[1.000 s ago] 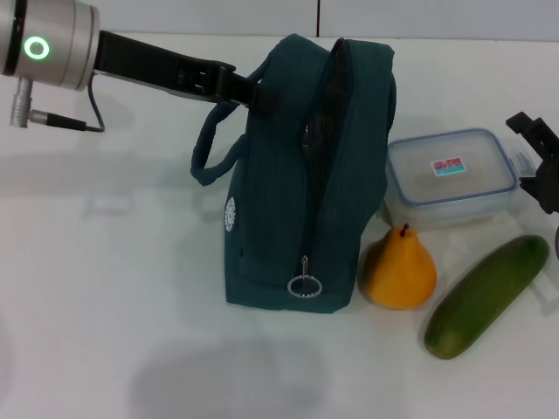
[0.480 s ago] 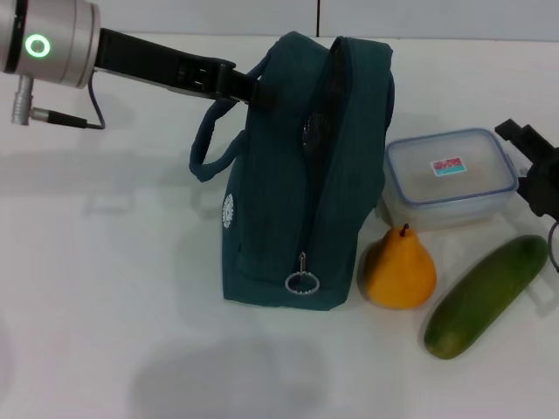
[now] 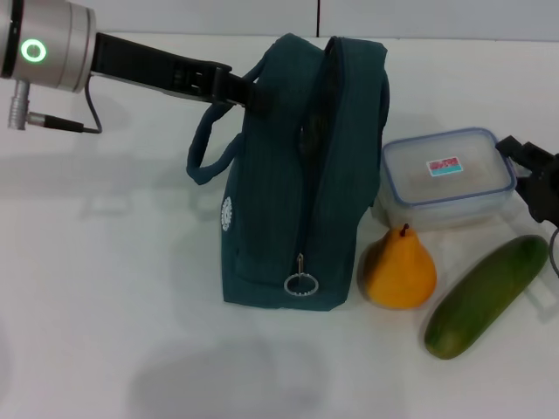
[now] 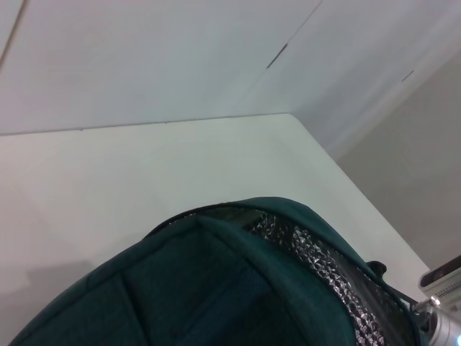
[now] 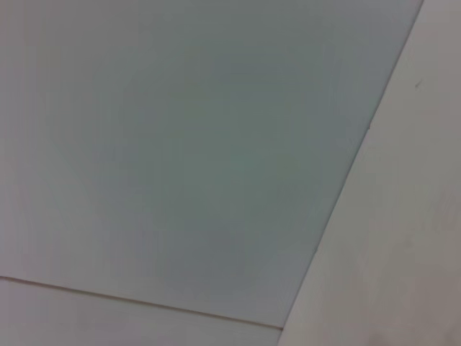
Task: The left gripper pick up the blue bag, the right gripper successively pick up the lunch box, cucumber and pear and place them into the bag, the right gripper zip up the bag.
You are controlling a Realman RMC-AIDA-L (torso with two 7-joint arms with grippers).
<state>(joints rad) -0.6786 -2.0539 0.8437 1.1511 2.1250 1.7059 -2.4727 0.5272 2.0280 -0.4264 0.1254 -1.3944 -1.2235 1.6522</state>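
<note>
The left gripper [image 3: 249, 92], clamped on the upper edge of the dark teal fabric bag [image 3: 301, 175], holds it upright with its opening accessible. The right gripper [image 3: 533, 175], fingers spread, sits beside the clear blue-rimmed plastic lunch box [image 3: 445, 175], apparently positioned for grasping.

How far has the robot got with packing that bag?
Early on. The left gripper already holds the blue bag upright by its top, with the zip open. The right gripper is at the lunch box, which sits on the table. Nothing is packed yet: the pear and cucumber lie outside the bag. Zipping comes last.
</note>
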